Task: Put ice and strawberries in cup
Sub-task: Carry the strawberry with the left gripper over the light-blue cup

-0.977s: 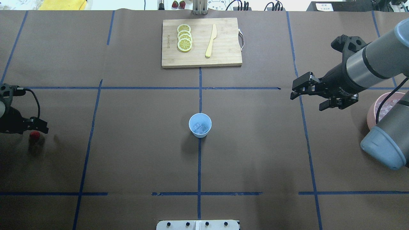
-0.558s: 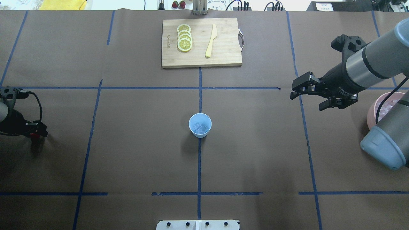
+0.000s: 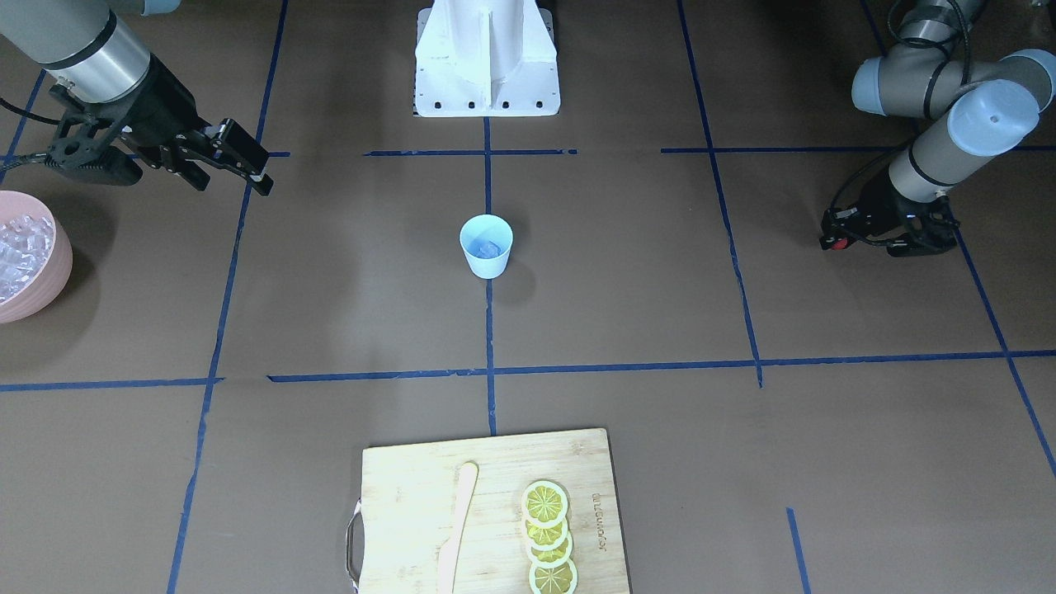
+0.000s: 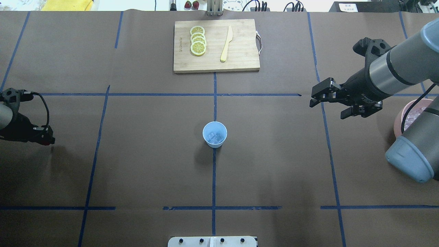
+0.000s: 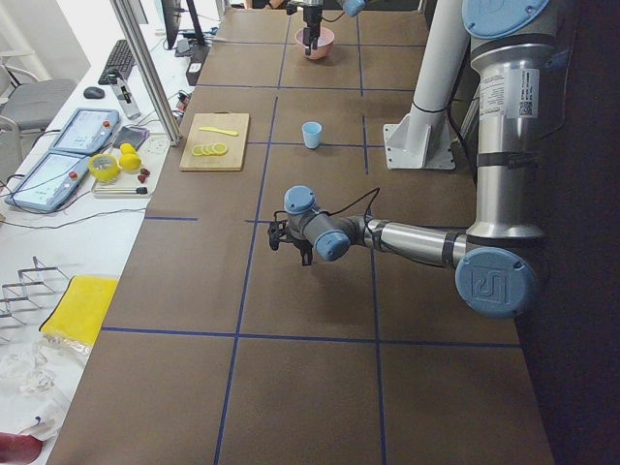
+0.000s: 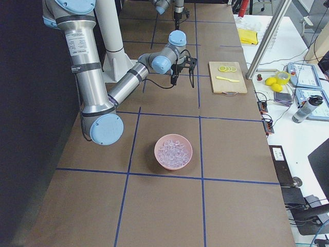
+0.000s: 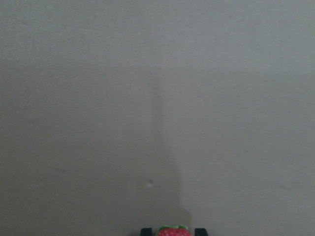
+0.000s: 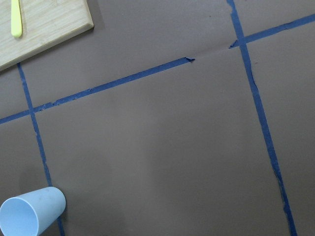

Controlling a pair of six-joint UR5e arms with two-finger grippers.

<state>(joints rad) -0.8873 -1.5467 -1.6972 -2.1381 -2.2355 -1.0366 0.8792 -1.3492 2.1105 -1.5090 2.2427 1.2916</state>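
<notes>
The light-blue cup [image 4: 214, 134] stands at the table's middle with a few ice cubes [image 4: 215, 138] inside; it also shows in the front view [image 3: 486, 246] and the right wrist view [image 8: 29, 216]. My left gripper [image 4: 48, 136] is at the far left, low over the table, shut on the small red strawberry [image 7: 173, 232], whose red shows between the fingers in the front view [image 3: 840, 243]. My right gripper [image 4: 327, 109] is open and empty, held above the table well right of the cup.
A pink bowl [image 3: 49, 272] of ice cubes [image 6: 174, 151] stands at the right end, partly behind my right arm. A wooden cutting board [image 4: 240, 61] with lemon slices [image 4: 198, 40] and a yellow knife [image 4: 226, 44] lies at the far middle.
The strawberry lay on the table beside my left gripper; the gripper moved over it, shut on it and now holds it, shifted slightly right. The right gripper barely moved.
</notes>
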